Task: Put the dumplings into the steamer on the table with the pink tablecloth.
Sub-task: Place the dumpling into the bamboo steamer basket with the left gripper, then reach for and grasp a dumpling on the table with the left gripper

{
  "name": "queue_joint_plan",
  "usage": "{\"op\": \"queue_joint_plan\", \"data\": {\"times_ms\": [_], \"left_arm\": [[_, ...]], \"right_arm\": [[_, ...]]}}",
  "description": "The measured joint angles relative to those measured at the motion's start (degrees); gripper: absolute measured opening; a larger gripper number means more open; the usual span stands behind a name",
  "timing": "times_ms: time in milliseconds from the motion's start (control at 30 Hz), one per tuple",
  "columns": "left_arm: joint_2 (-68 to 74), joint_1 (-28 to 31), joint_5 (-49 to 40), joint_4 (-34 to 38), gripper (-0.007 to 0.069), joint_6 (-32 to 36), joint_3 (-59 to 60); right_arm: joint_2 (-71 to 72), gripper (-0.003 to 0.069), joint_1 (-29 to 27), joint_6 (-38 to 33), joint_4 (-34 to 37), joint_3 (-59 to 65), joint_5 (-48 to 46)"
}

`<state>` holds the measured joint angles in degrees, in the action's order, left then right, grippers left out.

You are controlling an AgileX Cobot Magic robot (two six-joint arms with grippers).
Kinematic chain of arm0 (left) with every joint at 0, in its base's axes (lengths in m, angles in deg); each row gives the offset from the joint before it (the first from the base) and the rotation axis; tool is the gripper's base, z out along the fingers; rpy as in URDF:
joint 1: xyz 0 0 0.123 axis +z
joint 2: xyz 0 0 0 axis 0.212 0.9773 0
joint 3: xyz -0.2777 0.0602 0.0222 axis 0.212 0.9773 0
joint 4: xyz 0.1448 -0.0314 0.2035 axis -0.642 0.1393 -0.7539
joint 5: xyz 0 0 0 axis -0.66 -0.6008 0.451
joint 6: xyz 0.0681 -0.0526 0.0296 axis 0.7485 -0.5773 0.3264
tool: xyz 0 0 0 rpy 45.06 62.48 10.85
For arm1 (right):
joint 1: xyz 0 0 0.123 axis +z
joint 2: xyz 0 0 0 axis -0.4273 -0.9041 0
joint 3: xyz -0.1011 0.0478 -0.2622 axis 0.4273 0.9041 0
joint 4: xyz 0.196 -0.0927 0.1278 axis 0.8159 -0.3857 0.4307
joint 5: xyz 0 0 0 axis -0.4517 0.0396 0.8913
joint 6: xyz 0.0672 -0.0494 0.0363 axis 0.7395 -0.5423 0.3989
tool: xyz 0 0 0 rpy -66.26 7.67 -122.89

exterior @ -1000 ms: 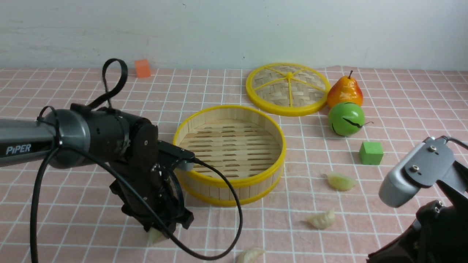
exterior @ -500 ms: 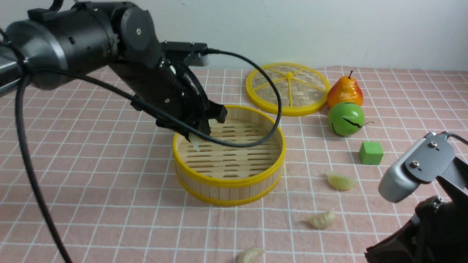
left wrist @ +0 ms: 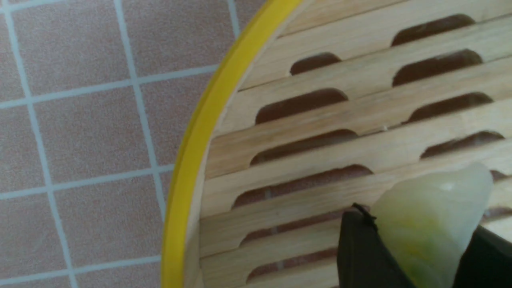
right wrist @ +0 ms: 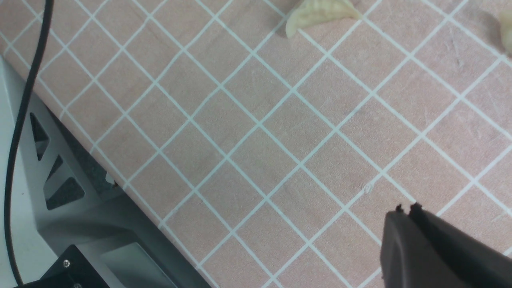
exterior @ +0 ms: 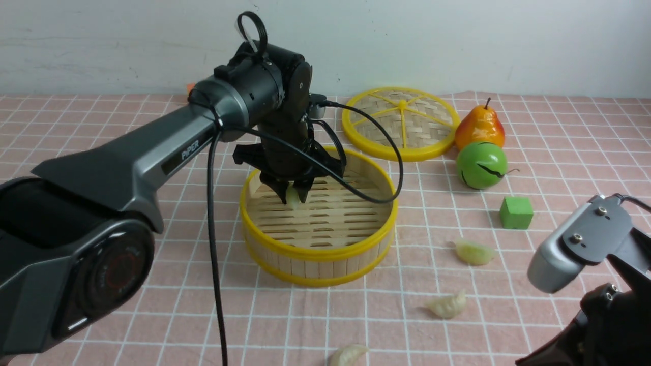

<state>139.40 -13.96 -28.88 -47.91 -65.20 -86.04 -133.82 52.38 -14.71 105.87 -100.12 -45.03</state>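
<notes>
From my station I had the left gripper [exterior: 292, 195] inside the steamer [exterior: 319, 267], above the slotted floor and toward the basket's left side. Its jaws were closed on a dumpling [left wrist: 430, 224] — pale cream, yellowish green in the middle, one end poking out beyond the fingertips. I could not tell whether that dumpling was touching the slats.

The other three dumplings lay outside the basket, on the pink tablecloth [exterior: 193, 300] that covered my desk. One [exterior: 474, 252] was to the right of the steamer, on the near side of the green cube [exterior: 516, 213]. Another [exterior: 447, 305] sat a little closer to me, and the last [exterior: 348, 355] was closest, partly cut off by the lower border of my front view.

I had the right gripper [right wrist: 408, 210] over the cloth, well apart from the steamer, its jaws shut with the tips together and nothing between them. In the front view only part of that arm showed, at the right.

Beyond the steamer, the woven lid [exterior: 402, 123] with its yellow rim and spokes lay on the cloth. The orange-red pear [exterior: 479, 127] stood just beside the lid, and the green round fruit [exterior: 481, 165] was in front of the pear. Farther left, a bit of an orange block [exterior: 190, 88] showed behind my left arm.
</notes>
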Motion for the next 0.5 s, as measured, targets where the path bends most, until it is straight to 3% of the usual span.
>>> {"op": "queue_joint_plan", "data": {"times_ms": [100,167,200,300,500], "left_arm": [[0.6,0.1,0.0,0.1,0.0281,-0.2,-0.3],[0.7,0.2,-0.7,0.2,0.0379,-0.2,-0.4],[0.7,0.2,-0.8,0.2,0.0379,-0.2,-0.4],[-0.3,0.2,-3.2,0.3,0.0477,0.3,-0.5],[-9.5,-1.0,-5.5,2.8,0.0498,3.7,0.9]], "right_arm": [[0.0,0.0014,0.0,0.0,0.0,0.0,-0.1],[0.0,0.0015,0.0,0.0,0.0,0.0,0.0],[0.0,0.0015,0.0,0.0,-0.1,0.0,0.0],[0.0,0.0017,0.0,0.0,-0.9,0.0,0.0],[0.1,0.0024,0.0,0.3,-5.3,0.0,0.1]]}}
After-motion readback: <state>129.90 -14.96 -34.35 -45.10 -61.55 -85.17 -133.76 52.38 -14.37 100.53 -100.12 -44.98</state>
